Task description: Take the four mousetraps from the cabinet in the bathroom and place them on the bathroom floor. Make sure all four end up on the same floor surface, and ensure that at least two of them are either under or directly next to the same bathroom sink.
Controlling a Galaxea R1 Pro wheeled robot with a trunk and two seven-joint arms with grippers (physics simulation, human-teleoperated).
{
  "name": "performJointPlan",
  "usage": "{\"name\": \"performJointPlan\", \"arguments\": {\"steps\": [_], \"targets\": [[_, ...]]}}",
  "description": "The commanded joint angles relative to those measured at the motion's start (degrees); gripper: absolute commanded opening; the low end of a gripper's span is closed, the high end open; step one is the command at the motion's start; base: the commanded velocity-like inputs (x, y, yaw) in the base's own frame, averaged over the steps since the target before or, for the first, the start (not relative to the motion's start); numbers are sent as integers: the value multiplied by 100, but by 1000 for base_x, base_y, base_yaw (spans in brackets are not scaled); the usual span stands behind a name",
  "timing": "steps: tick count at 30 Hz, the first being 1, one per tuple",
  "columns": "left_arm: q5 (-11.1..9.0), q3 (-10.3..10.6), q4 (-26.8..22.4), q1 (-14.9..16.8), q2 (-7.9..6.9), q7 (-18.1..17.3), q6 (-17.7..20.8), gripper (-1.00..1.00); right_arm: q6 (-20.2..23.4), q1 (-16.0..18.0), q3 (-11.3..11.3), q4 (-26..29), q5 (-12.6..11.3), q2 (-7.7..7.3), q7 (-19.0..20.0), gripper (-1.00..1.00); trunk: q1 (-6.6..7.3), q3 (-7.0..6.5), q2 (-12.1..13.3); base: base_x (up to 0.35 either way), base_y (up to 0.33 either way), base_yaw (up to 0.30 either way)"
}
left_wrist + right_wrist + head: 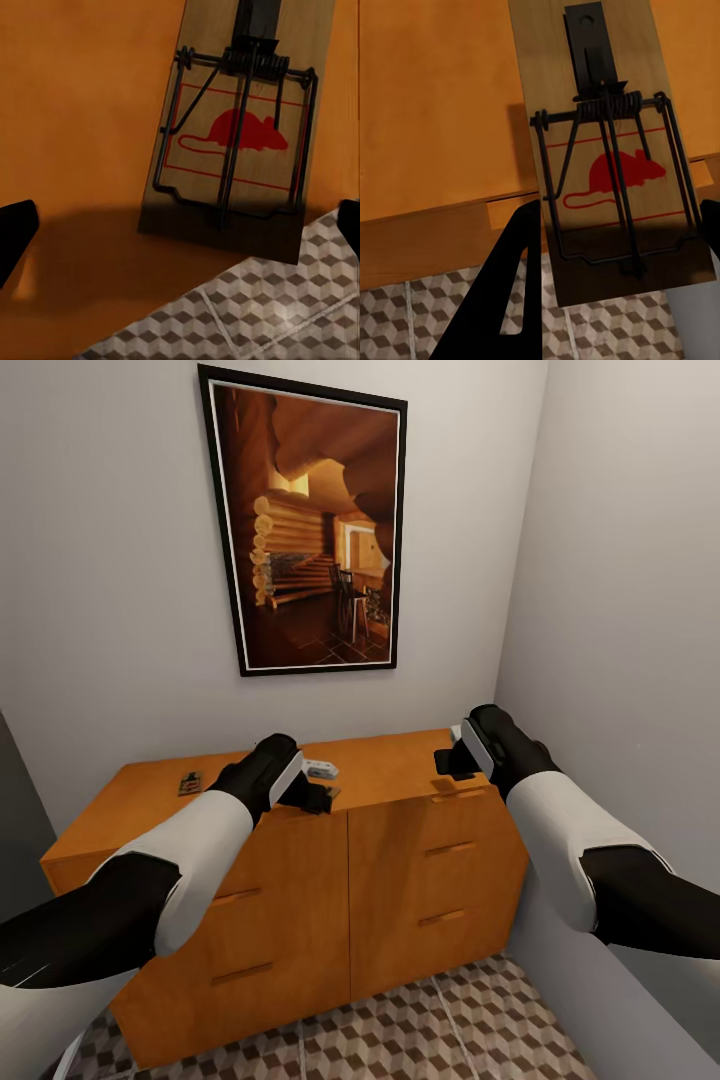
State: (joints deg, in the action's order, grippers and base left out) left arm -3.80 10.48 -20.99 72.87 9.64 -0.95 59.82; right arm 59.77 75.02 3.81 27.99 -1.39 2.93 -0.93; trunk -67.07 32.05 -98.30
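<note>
The orange-brown cabinet (400, 770) stands against the wall under a picture. One mousetrap (188, 784) lies on the left part of its top. My left gripper (318, 797) hovers open at the top's front edge. In the left wrist view its fingers (15, 232) stand wide apart on either side of a mousetrap (236, 142) with a red mouse print, whose near end pokes past the edge. My right gripper (450, 760) is at the top's right end. There its fingers (506, 300) press the long edges of another mousetrap (615, 165) that juts out over the bathroom floor (435, 322).
A small pale flat object (320, 768) lies on the cabinet top behind my left gripper. The framed log-cabin picture (310, 525) hangs above. A grey wall (620, 610) closes in on the right, close to my right arm. Cube-patterned tiles (420, 1030) run in front of the cabinet.
</note>
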Motion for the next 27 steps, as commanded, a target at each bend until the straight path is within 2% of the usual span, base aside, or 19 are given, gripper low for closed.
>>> {"name": "performJointPlan", "arguments": {"steps": [1, 2, 3, 27], "targets": [[89, 69, 13, -1, -7, 3, 18, 100, 23, 4, 24, 5, -22, -3, -13, -100, 0, 8, -2, 0, 0, 0], [89, 69, 13, -1, -5, 4, 18, 100, 23, 4, 24, 5, -22, -3, -13, -100, 0, 8, -2, 0, 0, 0], [91, 68, 11, -1, -2, 5, 18, -100, 23, 4, 24, 5, -21, -3, -13, -100, 0, 8, -2, 0, 0, 0], [109, 85, -77, -1, 2, -1, 18, -100, 23, 4, 24, 5, -21, -3, -19, -100, 0, 8, -2, 0, 0, 0]]}}
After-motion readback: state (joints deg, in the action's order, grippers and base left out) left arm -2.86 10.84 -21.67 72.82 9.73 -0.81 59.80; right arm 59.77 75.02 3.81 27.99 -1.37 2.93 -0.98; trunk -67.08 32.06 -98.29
